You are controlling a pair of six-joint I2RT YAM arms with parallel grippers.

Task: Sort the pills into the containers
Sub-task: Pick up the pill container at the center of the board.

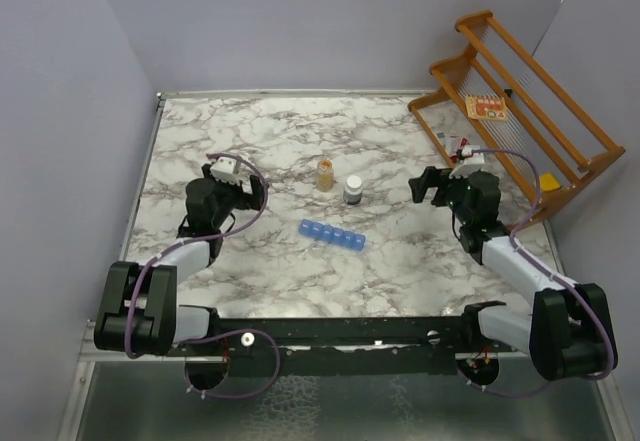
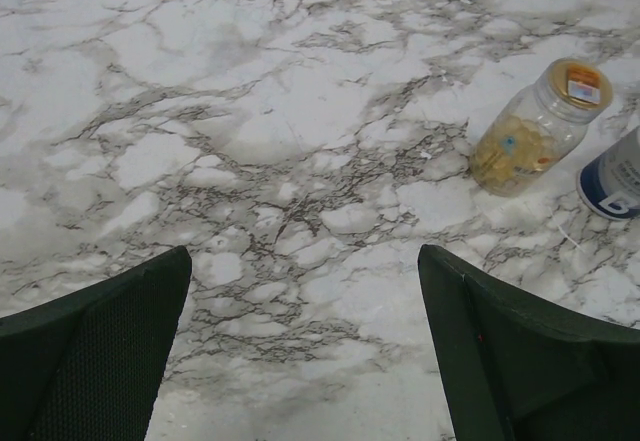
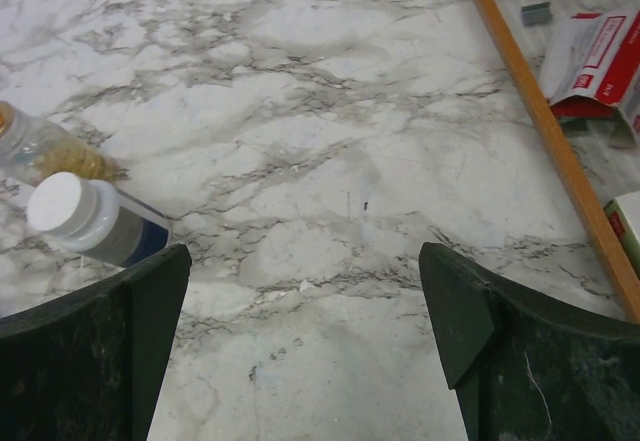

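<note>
Left gripper (image 2: 303,259) hangs spread and empty well left of the blue pill organizer (image 1: 333,234), which lies between the arms just nearer than the capped amber bottle (image 1: 325,173) and white-capped bottle (image 1: 353,190), and the right gripper (image 3: 303,251), equally agape and empty, sits well right, so sorting looks unstarted.

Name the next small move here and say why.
Probably ease the left end effector forward and right toward the amber bottle. It and the right end effector are open and empty over the table. The bottle stands upright with yellowish contents, ahead-right of the left one, and no loose pills show near the containers.
</note>
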